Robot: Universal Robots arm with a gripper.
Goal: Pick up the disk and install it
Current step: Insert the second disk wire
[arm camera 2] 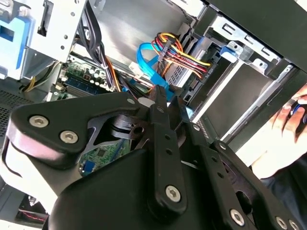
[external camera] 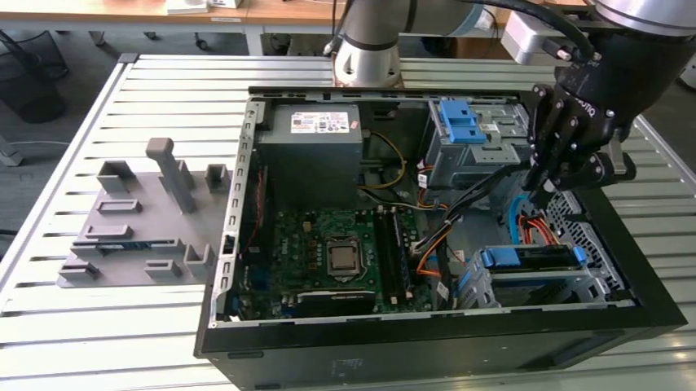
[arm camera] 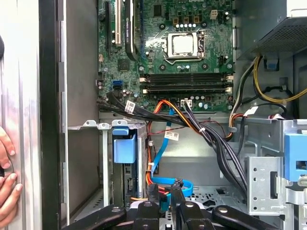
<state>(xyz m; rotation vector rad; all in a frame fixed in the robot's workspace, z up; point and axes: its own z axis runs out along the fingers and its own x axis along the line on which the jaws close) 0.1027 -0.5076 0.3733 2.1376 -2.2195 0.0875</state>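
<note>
The disk (external camera: 533, 257) sits in the drive cage at the case's front corner, on the exterior view's right, with its blue carrier bracket around it. In the first wrist view the blue end of the disk (arm camera: 124, 146) shows in the cage slot. My gripper (external camera: 535, 189) hangs inside the open case above and behind that cage, apart from the disk. In both wrist views the gripper (arm camera: 163, 191) (arm camera 2: 165, 96) is partly open with nothing held. A blue data cable (arm camera: 172, 182) and coloured power wires lie just past its tips.
The open computer case (external camera: 234, 244) lies on a slatted table. Inside are the motherboard (external camera: 337, 252), a grey power supply (external camera: 315, 138) and an upper bay with blue latches (external camera: 462, 122). A grey fixture (external camera: 142, 220) stands on the exterior view's left. A person's hands are at the table, apart from the case.
</note>
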